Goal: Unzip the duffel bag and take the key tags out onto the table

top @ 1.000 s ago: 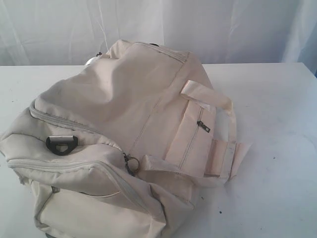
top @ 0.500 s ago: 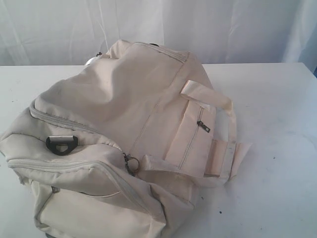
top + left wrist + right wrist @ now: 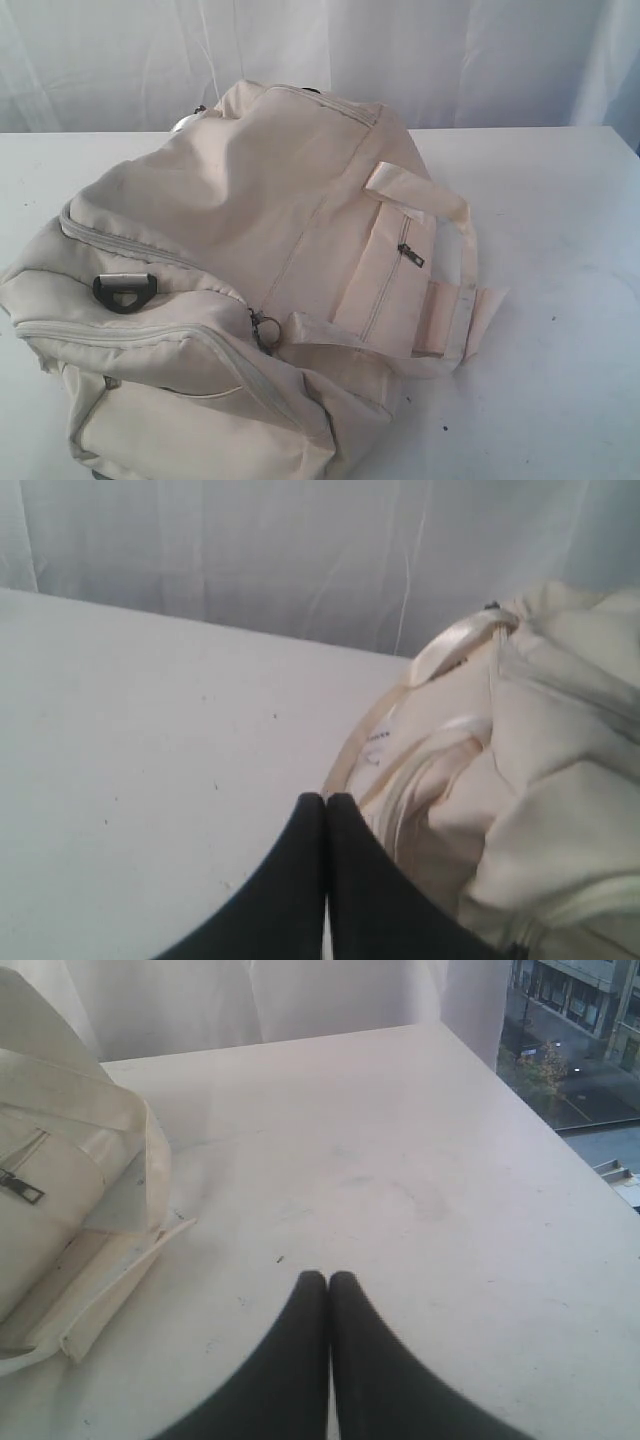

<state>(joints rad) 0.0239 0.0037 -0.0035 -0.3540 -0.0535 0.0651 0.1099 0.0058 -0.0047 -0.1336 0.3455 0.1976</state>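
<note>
Your white worktop (image 3: 560,200) spans the frame, the cream duffel bag (image 3: 230,220) lies zipped across left and centre of the exterior view, and your left end effector (image 3: 326,802) and right end effector (image 3: 328,1280) are pinched closed, holding nothing.

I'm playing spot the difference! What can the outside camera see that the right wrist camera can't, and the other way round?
Only the exterior view shows the whole bag, its black D-ring and the long zipper. Only the right wrist view shows the right gripper, shut above the table, and the buildings outside. Both show the table, the bag's handle and the small pocket zipper pull. Neither shows the key tags.
</note>
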